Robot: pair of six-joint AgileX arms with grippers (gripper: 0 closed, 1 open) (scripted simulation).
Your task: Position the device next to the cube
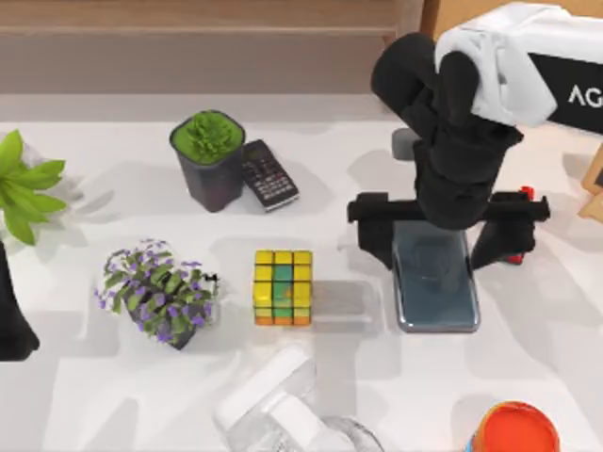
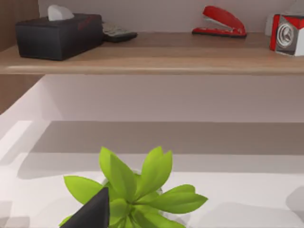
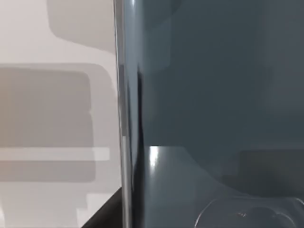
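My right arm comes in from the 1 o'clock corner of the top view, its dark wrist bent down over the table and standing directly above the far end of the device [image 1: 435,282]. The right gripper [image 1: 436,247] has its fingers spread wide — one finger [image 1: 374,235] stands on the left of the device's far end, the other on its right, each pressed against one of the slab's long edges. It grips the device, held by its long edges between the two fingers.

The device sits at about 3 o'clock from the cube [image 1: 283,287], long axis running toward 12 and 6 o'clock, with a strip of bare table between the two; they are near but apart. In the right wrist view the glossy grey-blue face [image 3: 213,95] is very close, its left edge running straight against the pale tabletop.

My left arm is parked at the 9 o'clock edge of the top view. Its wrist view shows a leafy green plant [image 2: 137,190] just ahead and a dark fingertip [image 2: 92,213] at the lower edge — I cannot tell whether the left gripper is open or closed.

Other items: a black keypad phone [image 1: 268,174] and a potted green plant [image 1: 209,155] toward 11 o'clock of the cube, and a purple-flowered plant [image 1: 158,292] at its 9 o'clock.
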